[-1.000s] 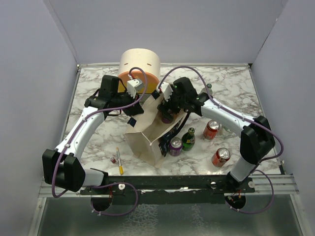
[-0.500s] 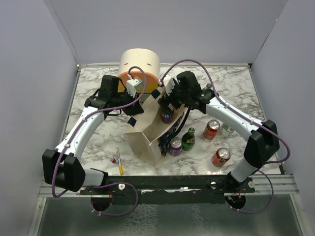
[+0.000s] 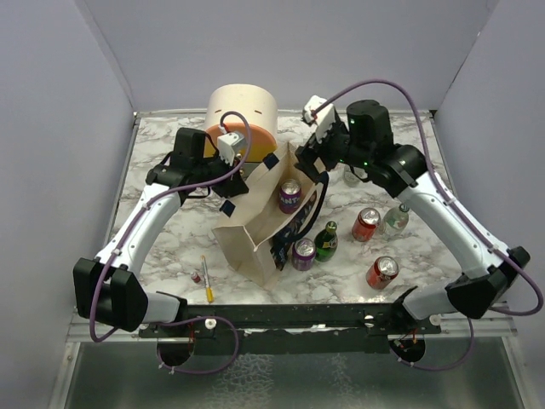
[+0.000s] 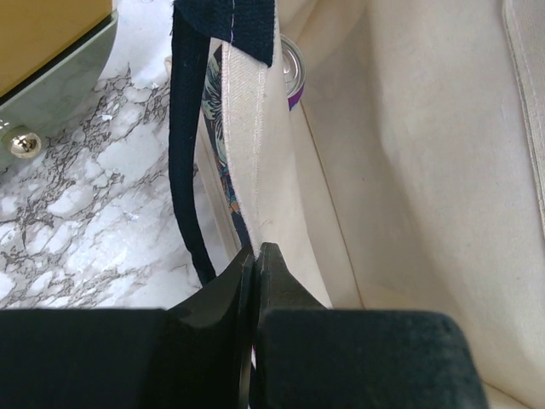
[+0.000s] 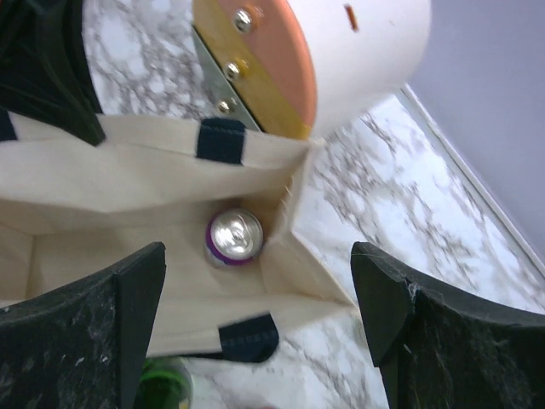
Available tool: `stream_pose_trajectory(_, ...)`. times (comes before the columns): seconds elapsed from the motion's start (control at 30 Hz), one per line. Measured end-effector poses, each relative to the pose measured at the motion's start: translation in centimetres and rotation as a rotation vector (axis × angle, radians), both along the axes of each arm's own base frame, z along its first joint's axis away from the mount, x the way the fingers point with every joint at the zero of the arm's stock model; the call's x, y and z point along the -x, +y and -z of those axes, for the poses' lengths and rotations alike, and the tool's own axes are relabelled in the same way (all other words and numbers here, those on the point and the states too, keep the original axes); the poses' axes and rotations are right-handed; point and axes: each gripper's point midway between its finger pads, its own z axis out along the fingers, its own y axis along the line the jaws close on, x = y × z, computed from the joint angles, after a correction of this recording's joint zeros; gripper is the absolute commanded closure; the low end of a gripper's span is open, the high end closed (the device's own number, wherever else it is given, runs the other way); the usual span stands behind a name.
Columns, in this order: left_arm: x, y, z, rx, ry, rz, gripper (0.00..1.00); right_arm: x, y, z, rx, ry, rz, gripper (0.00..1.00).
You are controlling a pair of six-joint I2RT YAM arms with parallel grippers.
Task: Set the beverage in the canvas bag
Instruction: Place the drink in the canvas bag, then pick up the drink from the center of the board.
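Though its label blurs, purple can [image 3: 290, 195] sits in canvas bag [image 3: 244, 243].

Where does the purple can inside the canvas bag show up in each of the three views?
Top external: purple can standing in the open canvas bag, near frame centre.
Left wrist: can at top centre, partly hidden behind the bag's rim.
Right wrist: can seen from above, just left of centre, inside the bag.
Shared landmark: the bag's navy strap.
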Motion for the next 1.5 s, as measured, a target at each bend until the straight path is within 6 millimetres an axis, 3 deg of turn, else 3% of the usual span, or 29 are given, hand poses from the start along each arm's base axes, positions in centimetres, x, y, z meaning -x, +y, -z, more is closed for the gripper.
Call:
stream_pose_trajectory(0.1, -0.1, 0.0, 0.2, -0.003, 0.007, -0.006, 1.0, 0.5, -3.2, -0.7, 0.013, -0.005, 0.071, 0.12)
stream_pose_trajectory(0.13, -0.2, 0.0, 0.3, -0.003, 0.011, -0.007, 1.0, 0.5, -5.1, -0.6, 0.021, -0.002, 0.117, 0.12)
stream_pose_trajectory(0.23, -0.3, 0.0, 0.3, -0.001, 0.019, -0.011, 1.0, 1.4, -9.5, 0.9, 0.057, 0.031, 0.218, 0.12)
stream_pose_trajectory(0.27, -0.4, -0.1, 0.3, 0.001, 0.021, -0.014, 1.0, 2.0, -11.5, 1.9, 0.071, 0.05, 0.265, 0.12)
stream_pose_trajectory(0.37, -0.4, -0.1, 0.2, 0.006, 0.024, -0.019, 1.0, 3.7, -14.5, 4.9, 0.11, 0.116, 0.326, 0.11)
stream_pose_trajectory(0.5, -0.5, -0.1, 0.2, 0.011, 0.033, -0.032, 1.0, 5.6, -17.1, 10.2, 0.188, 0.239, 0.359, 0.08)
stream_pose_trajectory(0.63, -0.8, -0.2, 0.0, 0.022, 0.038, -0.06, 1.0, 6.7, -17.9, 14.3, 0.277, 0.364, 0.336, 0.07)
stream_pose_trajectory(0.87, -0.7, 0.0, -0.2, 0.028, 0.019, -0.08, 1.0, 6.3, -17.7, 17.5, 0.356, 0.461, 0.292, 0.07)
stream_pose_trajectory(1.5, -0.8, 0.3, -0.1, 0.021, -0.002, -0.088, 1.0, 5.1, -20.4, 21.9, 0.442, 0.594, 0.304, 0.12)
